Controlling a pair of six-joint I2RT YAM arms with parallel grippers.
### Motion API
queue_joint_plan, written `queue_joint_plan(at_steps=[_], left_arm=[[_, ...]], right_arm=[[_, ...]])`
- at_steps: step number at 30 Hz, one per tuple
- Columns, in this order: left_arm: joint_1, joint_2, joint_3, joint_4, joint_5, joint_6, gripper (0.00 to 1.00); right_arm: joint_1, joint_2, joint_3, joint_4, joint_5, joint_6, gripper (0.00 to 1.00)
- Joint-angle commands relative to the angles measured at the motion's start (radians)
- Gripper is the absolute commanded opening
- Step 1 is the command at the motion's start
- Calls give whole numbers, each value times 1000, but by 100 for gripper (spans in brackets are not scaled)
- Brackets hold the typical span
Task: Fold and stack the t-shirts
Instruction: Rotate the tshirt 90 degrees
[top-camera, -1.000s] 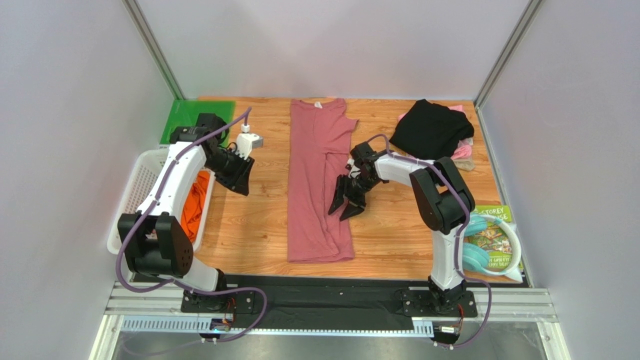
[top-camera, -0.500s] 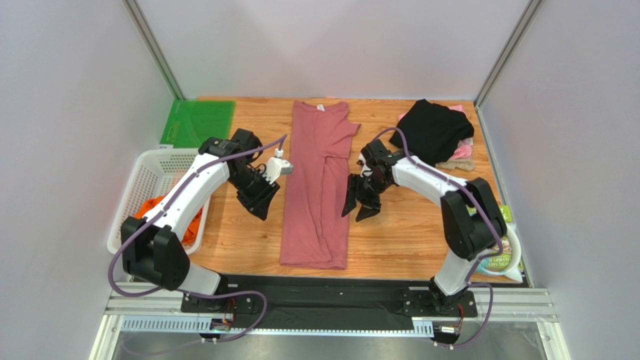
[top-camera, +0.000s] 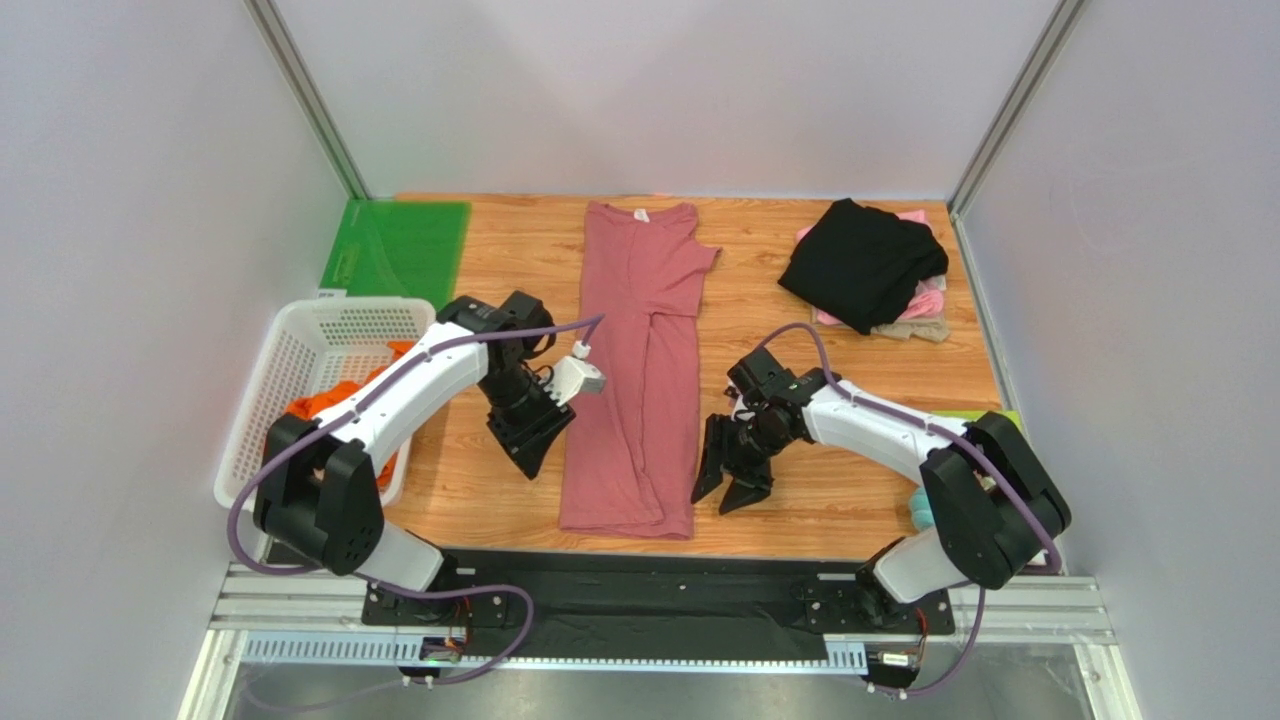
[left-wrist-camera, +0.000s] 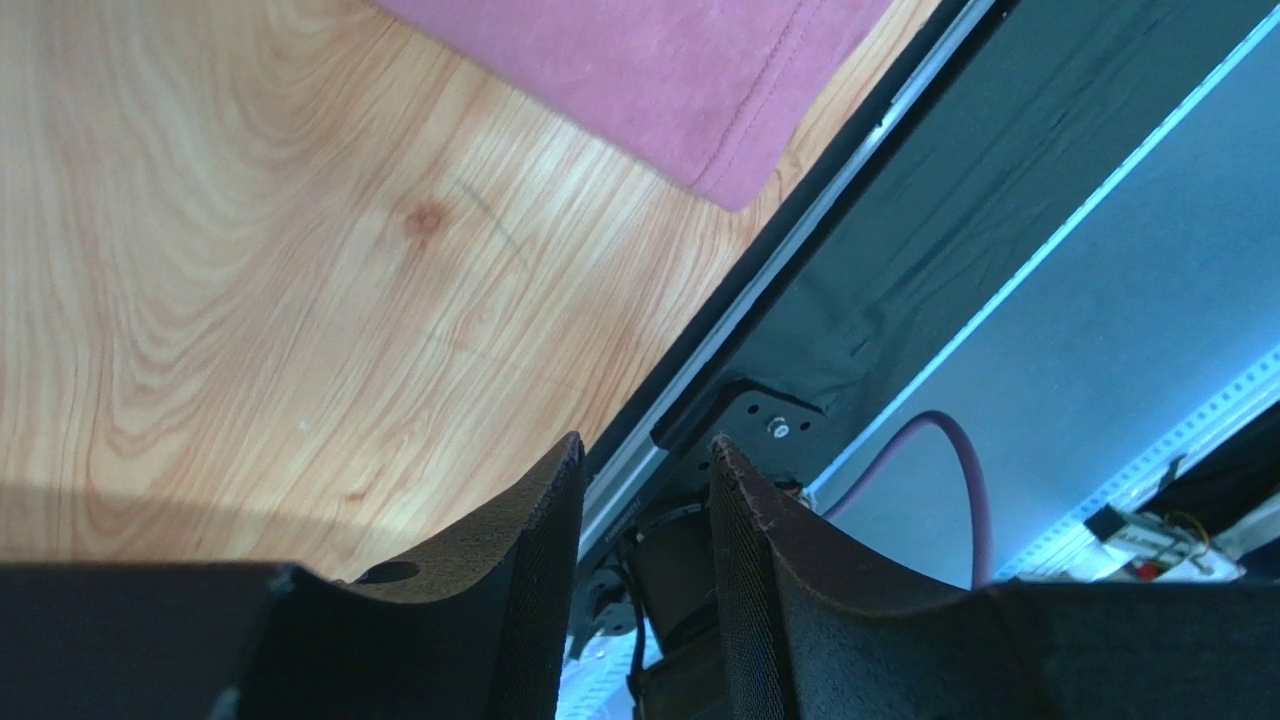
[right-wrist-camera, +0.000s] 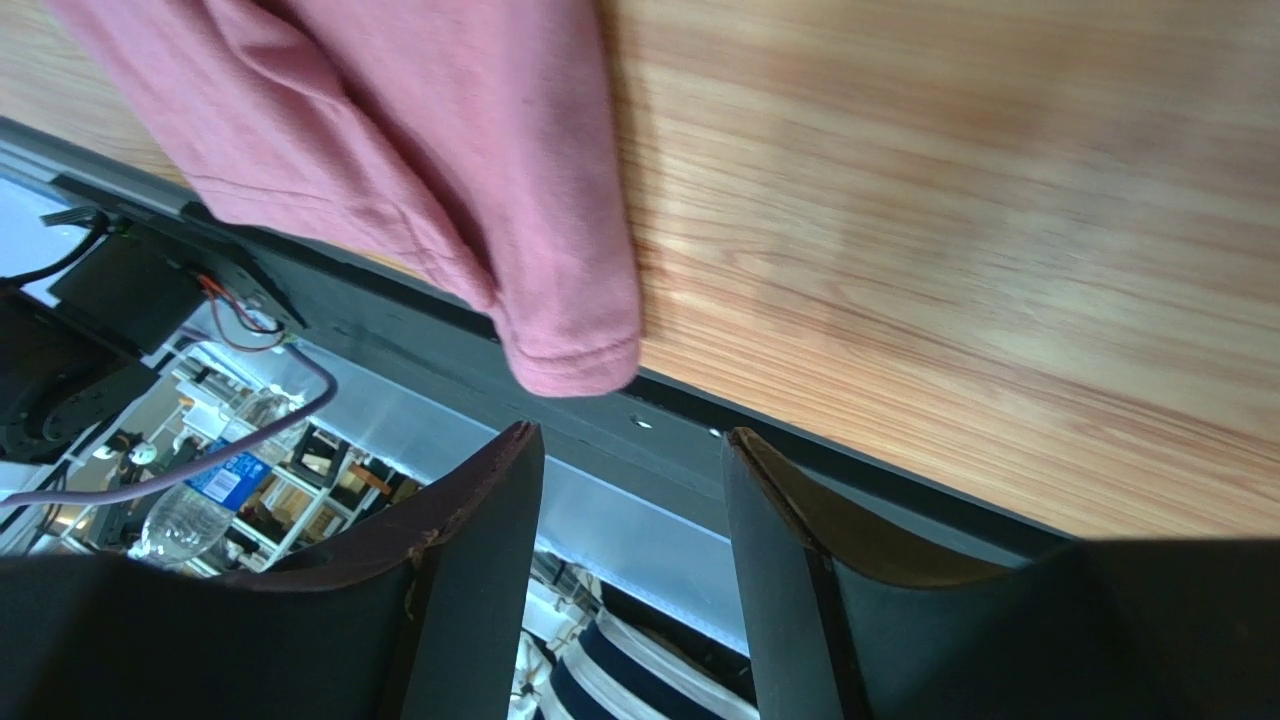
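The large dusty-rose t-shirt lies folded into a long narrow strip down the middle of the wooden table, with its neck label at the far end. My left gripper is open and empty, just left of the strip's near half. In the left wrist view the shirt's near corner lies ahead of it. My right gripper is open and empty beside the strip's near right corner. The right wrist view shows that corner just ahead. A black t-shirt lies on pale pink ones at the far right. An orange t-shirt lies in the basket.
A white mesh basket stands at the left edge. A green mat lies at the far left corner. The black rail runs along the near table edge, close to both grippers. Grey walls enclose the left, back and right sides.
Both arms have come toward the near end of the rose shirt. The left moved down beside the shirt's left edge. The right moved down its right edge.
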Motion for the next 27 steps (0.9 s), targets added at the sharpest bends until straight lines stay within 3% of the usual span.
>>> queue_joint_plan(at_steps=[1,8,12,19,23,25,27], left_arm=[[-35,39,-20,61,12,-17,44],[-44,101,8,52,130,-43,48],[-32,139,36,92,118,-103,45],[19,-94,-57,403,-37,-207,46],[172,-155,-8,414,23,-270,47],[316,-187,30,375,66,-257,44],[501,-220,29,344,222,-237,43]], right_arm=[[13,4,-3,126,-39,79,53],[36,16,-33,208,-79,127,53],[46,18,-55,241,-86,148,53],[57,-13,-99,293,-77,170,55],[57,-51,-115,305,-60,176,56],[57,-79,-121,291,-41,174,56],[57,-126,-127,275,-19,173,57]])
